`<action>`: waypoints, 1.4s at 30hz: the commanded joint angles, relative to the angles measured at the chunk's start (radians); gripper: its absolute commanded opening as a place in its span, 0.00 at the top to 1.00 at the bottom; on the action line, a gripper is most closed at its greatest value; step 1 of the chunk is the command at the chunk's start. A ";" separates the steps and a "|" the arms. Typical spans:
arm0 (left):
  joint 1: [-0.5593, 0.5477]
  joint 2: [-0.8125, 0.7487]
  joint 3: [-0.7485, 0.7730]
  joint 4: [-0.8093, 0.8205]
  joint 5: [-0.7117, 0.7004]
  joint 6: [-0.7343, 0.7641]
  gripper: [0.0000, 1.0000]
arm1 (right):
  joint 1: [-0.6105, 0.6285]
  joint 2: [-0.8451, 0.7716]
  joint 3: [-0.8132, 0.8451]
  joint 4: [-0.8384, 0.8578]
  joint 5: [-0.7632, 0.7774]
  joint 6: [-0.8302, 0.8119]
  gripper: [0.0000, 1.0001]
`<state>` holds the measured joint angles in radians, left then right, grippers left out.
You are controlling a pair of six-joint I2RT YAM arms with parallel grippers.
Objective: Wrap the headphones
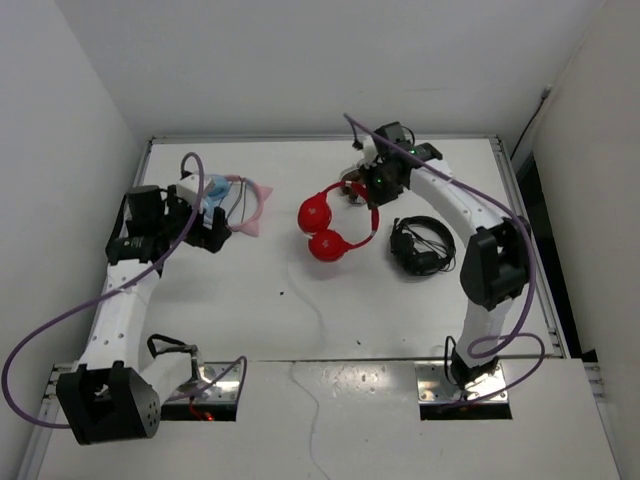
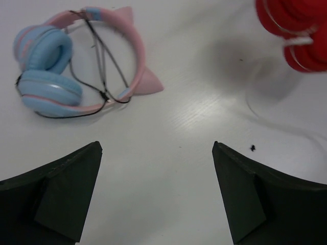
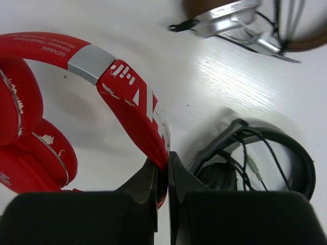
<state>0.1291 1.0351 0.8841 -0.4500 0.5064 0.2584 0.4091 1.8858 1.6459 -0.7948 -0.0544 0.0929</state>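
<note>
though the right gripper pinches the red headphones' headband, their white cable lies unwound (left gripper gapes empty)

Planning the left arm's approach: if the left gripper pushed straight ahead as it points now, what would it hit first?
Probably the bare table, in the gap between the pink-and-blue headphones and the red headphones. The left gripper, jaws open, aims at neither, though depth is unclear.
</note>
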 commanded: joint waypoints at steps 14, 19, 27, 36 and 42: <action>-0.474 -0.094 -0.089 -0.190 -0.061 0.140 0.19 | -0.096 0.032 0.077 0.071 -0.068 0.260 1.00; -0.681 0.048 -0.059 -0.204 -0.147 0.092 0.22 | -0.105 0.032 0.068 0.071 -0.059 0.269 1.00; -0.793 0.287 0.019 -0.164 -0.091 0.010 0.28 | -0.151 0.032 0.055 0.080 -0.050 0.288 1.00; -0.781 0.324 -0.006 -0.053 0.083 -0.291 0.28 | -0.226 0.013 0.035 0.080 -0.090 0.338 1.00; -0.845 0.284 -0.076 0.023 0.063 -0.384 0.27 | -0.256 0.013 0.035 0.080 -0.137 0.369 1.00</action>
<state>-0.6910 1.3445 0.8238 -0.5007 0.5491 -0.0372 0.1635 1.9316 1.6665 -0.7639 -0.1097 0.4049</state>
